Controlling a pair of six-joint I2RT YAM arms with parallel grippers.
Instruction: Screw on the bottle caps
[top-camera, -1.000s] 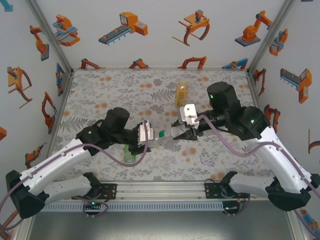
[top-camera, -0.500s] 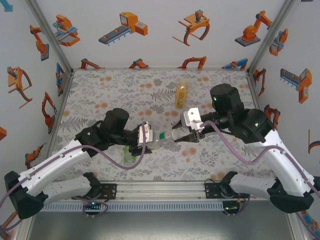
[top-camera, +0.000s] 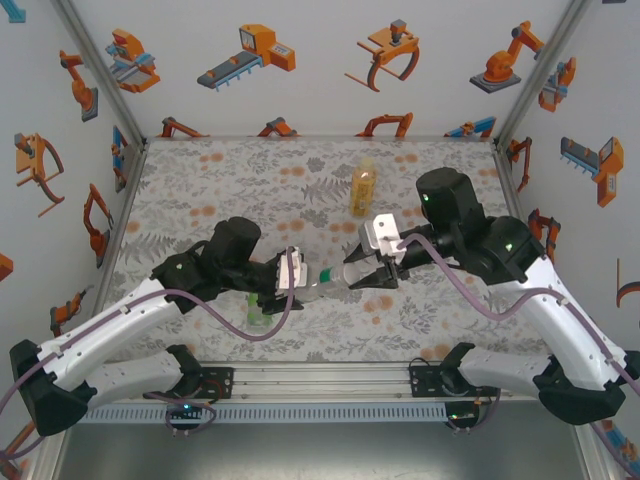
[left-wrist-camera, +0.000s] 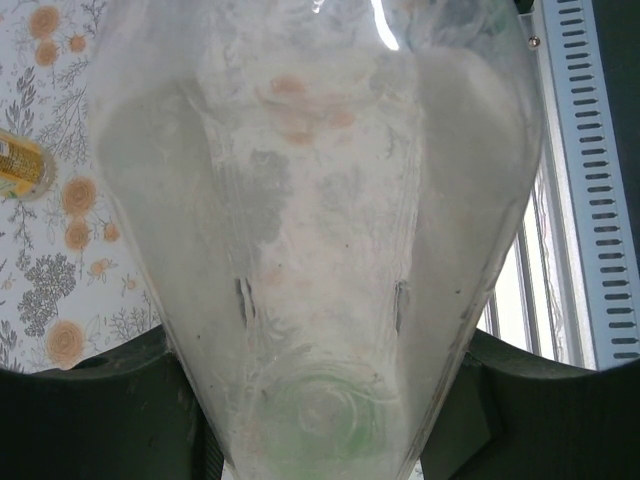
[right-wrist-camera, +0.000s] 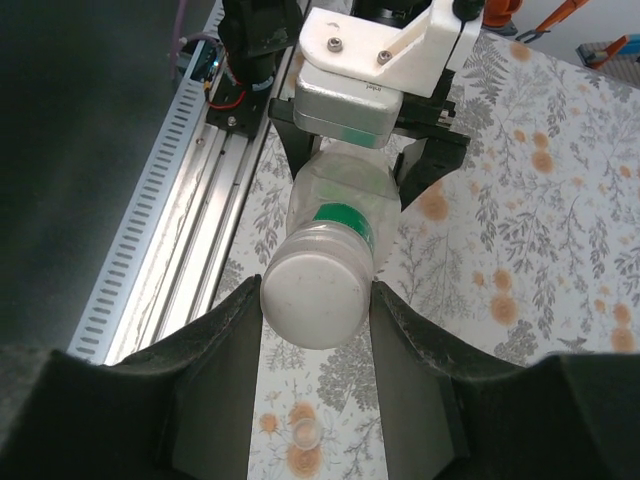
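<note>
**Cap-to-neck engagement: both grips loaded**

Top view: my left gripper is clamped on the clear bottle, which is tilted above the near middle of the table, neck up toward my right gripper; I judge it is held this way so one hand braces the body while the other turns; the amber bottle stands well apart at the far side; the green bottle sits below my left wrist (partly hidden).

Left wrist view: the bottle's body sits between my fingers; its walls are translucent and a little creased, with a faint green tint at the neck end.

Right wrist view: my right fingers pinch the cap, pale and round, seated on the neck just ahead of a green band; whether it is fully threaded I cannot tell.
</note>
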